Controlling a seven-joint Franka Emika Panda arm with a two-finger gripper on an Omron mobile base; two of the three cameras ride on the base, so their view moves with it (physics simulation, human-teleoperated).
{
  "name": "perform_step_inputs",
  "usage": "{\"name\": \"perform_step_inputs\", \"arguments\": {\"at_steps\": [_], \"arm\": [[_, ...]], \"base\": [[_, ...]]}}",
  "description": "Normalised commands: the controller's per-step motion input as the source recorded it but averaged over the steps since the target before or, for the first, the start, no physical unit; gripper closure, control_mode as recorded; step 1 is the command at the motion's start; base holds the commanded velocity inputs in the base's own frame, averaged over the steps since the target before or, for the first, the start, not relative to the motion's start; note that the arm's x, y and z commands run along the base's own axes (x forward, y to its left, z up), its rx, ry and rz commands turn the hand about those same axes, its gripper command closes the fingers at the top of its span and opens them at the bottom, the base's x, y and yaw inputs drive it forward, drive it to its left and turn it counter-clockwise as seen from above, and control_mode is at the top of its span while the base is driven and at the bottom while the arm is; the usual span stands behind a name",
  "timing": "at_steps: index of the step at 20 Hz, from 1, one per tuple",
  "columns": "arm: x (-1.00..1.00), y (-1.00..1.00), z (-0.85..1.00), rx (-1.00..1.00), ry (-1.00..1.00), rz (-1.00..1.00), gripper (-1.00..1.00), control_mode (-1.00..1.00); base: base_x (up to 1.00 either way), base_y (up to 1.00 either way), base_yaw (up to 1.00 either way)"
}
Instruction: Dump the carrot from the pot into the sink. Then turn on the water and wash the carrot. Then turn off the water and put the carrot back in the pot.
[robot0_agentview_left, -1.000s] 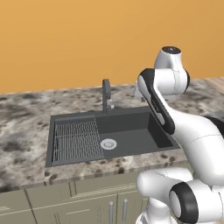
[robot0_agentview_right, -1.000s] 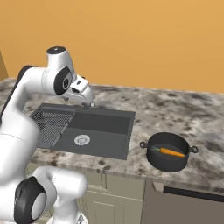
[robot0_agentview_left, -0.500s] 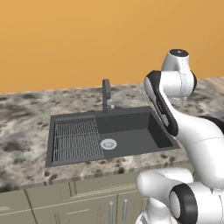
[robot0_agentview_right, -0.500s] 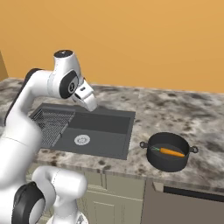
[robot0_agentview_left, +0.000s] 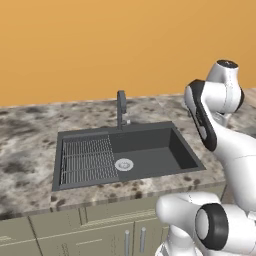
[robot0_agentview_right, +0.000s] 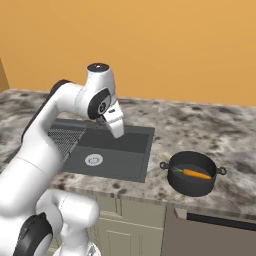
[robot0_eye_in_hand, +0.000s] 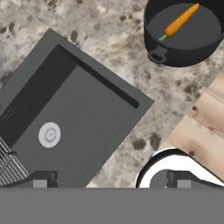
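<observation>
Carrot in the pot, arm high over the sink's edge with nothing in hand.

The thin orange tapered carrot (robot0_agentview_right: 192, 173) lies flat on the bottom of the round dark grey-black cooking pot (robot0_agentview_right: 192, 173), which stands on the speckled stone desk (robot0_agentview_right: 190, 122) well to the right of the dark grey recessed sink (robot0_agentview_left: 125, 150). The two-finger gripper (robot0_agentview_right: 118, 129) hangs above the sink's right rim with its jaws spread wide and holding nothing. I judge the pot rigid and fairly heavy, so for tipping it the short side handle (robot0_eye_in_hand: 157, 57) looks the best hold, though how much lip it offers is hard to tell. The carrot is probably light, stiff and smooth, likely to roll and best pinched mid-length.
</observation>
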Motion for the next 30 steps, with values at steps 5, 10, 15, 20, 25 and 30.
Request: {"name": "perform_step_inputs", "arguments": {"at_steps": [5, 10, 15, 20, 25, 30], "arm": [[-0.09, -0.38, -0.28, 0.02, 0.06, -0.19, -1.0, -1.0], [-0.06, -0.41, -0.29, 0.01, 0.07, -0.19, -1.0, -1.0], [-0.05, -0.52, -0.25, 0.06, 0.06, -0.19, -1.0, -1.0], [-0.05, -0.59, -0.25, 0.1, 0.06, -0.2, -1.0, -1.0], [-0.06, -0.56, -0.26, 0.09, 0.07, -0.2, -1.0, -1.0], [-0.04, -0.54, -0.25, 0.08, 0.08, -0.21, -1.0, -1.0]], "base": [[0.0, 0.0, 0.0], [0.0, 0.0, 0.0], [0.0, 0.0, 0.0], [0.0, 0.0, 0.0], [0.0, 0.0, 0.0], [0.0, 0.0, 0.0]]}}
